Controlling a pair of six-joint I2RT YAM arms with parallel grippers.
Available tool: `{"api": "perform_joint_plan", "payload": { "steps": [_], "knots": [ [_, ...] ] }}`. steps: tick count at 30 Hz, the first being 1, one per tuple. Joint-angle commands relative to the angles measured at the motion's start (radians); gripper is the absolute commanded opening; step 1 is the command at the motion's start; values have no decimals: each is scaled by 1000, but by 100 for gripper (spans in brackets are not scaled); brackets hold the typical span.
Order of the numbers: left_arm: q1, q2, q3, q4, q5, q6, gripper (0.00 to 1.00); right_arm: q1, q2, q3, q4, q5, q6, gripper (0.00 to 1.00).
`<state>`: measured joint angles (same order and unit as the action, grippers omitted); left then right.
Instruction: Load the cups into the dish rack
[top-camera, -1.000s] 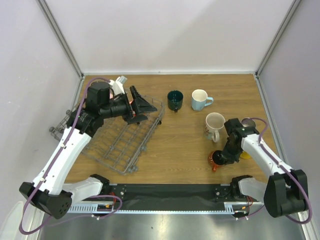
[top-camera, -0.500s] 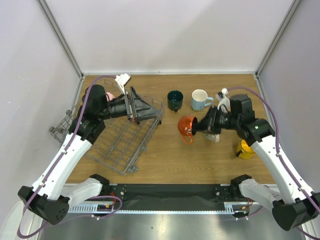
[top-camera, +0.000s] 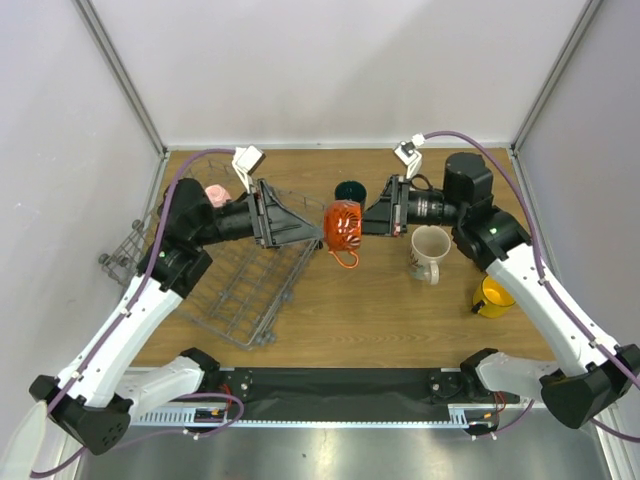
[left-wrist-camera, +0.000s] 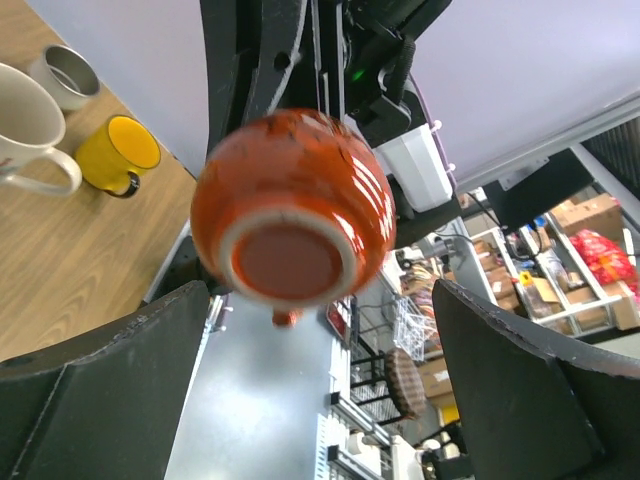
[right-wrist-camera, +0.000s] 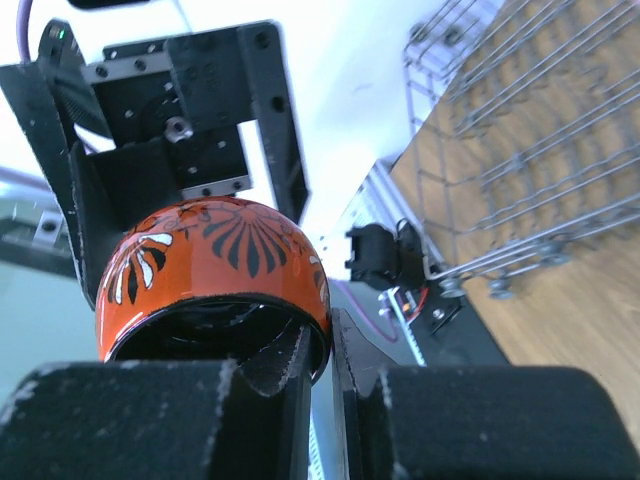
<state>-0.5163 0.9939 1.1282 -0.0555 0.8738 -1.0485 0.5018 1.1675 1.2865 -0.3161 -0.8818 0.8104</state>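
A wooden table (top-camera: 380, 300) stands inside pale walls, and the wire dish rack (top-camera: 245, 280) lies on it beneath the left gripper (top-camera: 300, 222). The right gripper (top-camera: 372, 218) is clamped on the rim of an orange mug (top-camera: 342, 224) with black petals, held in the air just ahead of its fingers. The left gripper's jaws are spread wide. The mug's base faces them squarely, between the two fingers and clear of both in the left wrist view.

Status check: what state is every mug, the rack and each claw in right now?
orange mug: airborne, on its side, rim pinched by right claw.
right claw: shut on orange mug.
left claw: wide open, facing the mug's base, not touching.
cream mug: upright on table.
yellow mug: on table.
dark green mug: on table, partly hidden.
dish rack: on table, pink mug at its far end.
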Motion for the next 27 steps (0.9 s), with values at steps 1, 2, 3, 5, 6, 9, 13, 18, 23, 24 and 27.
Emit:
{"api": "perform_joint_plan", "payload": {
  "steps": [1, 2, 3, 5, 6, 9, 13, 18, 23, 24, 27],
  "knots": [
    [-24, 8, -22, 98, -13, -51, 100, 36, 4, 39, 120, -39, 49, 0],
    [-30, 11, -24, 103, -13, -53, 100, 43, 7, 39, 124, -39, 49, 0],
    [-30, 12, -21, 103, -19, -56, 100, 49, 11, 40, 127, -33, 47, 0],
    [-31, 15, -16, 102, -24, -56, 100, 64, 17, 42, 146, -36, 55, 0],
    [-33, 15, -8, 98, -25, -54, 100, 67, 23, 43, 144, -34, 55, 0],
    [-40, 11, 2, 95, -39, -51, 100, 67, 27, 43, 127, -22, 46, 0],
    [-51, 14, 5, 88, -42, -45, 100, 70, 44, 39, 129, -16, 46, 0],
    [-63, 28, 13, 65, -38, -41, 96, 72, 57, 43, 126, 1, 42, 0],
    [-67, 34, 34, 17, -48, -21, 85, 73, 67, 63, 77, 27, 16, 0],
    [-68, 37, 39, 5, -48, -15, 90, 73, 69, 69, 62, 32, 7, 0],
    [-68, 41, 38, 5, -47, -10, 97, 73, 73, 70, 64, 32, 9, 0]
  ]
}}
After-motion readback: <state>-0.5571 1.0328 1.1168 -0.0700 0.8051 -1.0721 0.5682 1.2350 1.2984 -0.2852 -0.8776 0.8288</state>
